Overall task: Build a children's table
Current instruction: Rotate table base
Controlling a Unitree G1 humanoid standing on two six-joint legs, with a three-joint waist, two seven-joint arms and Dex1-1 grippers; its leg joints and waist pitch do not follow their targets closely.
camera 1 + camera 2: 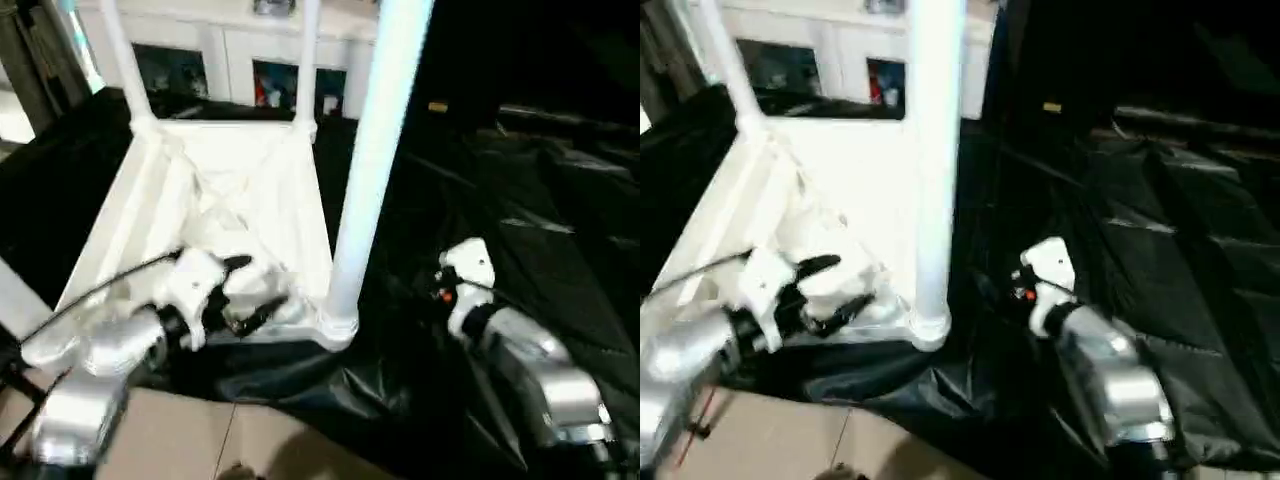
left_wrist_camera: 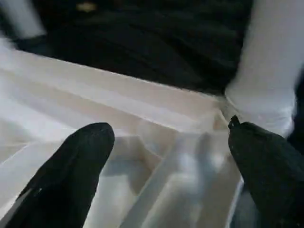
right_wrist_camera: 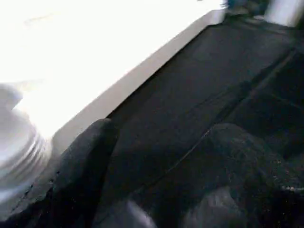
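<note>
Okay, tabletop (image 1: 215, 215) lies upside down on the black sheet (image 1: 540, 200), ribbed underside up. Four legs stand in corner sockets: near leg (image 1: 372, 160) at the near right corner, two far legs (image 1: 125, 60) at 12 o'clock in front of the white cabinet (image 1: 230, 45). Near left corner shows at the left edge of the head view, with the fourth leg in.

Left gripper (image 1: 250, 290) hovers over the underside just at 9 o'clock of the near leg's socket (image 1: 338, 325), fingers spread wide, nothing between them. Wrist view confirms: both black fingers (image 2: 71, 175) apart, ribs and socket collar beyond them. Right gripper sits at 3 o'clock of that leg, over the sheet; its white wrist housing (image 1: 465, 270) shows, fingers (image 3: 85, 161) look parted with only sheet beyond, grasping nothing.

My read: step in hand is seating or checking the near leg. To do it well:
- close on the leg low, near the collar, not high up, since a long lever will tip it
- brace the tabletop rim with the other gripper so it doesn't skate on the slick sheet
- push straight along the leg's axis, no sideways load
- watch that the left arm's cable (image 1: 100, 285) doesn't snag on the ribs
</note>
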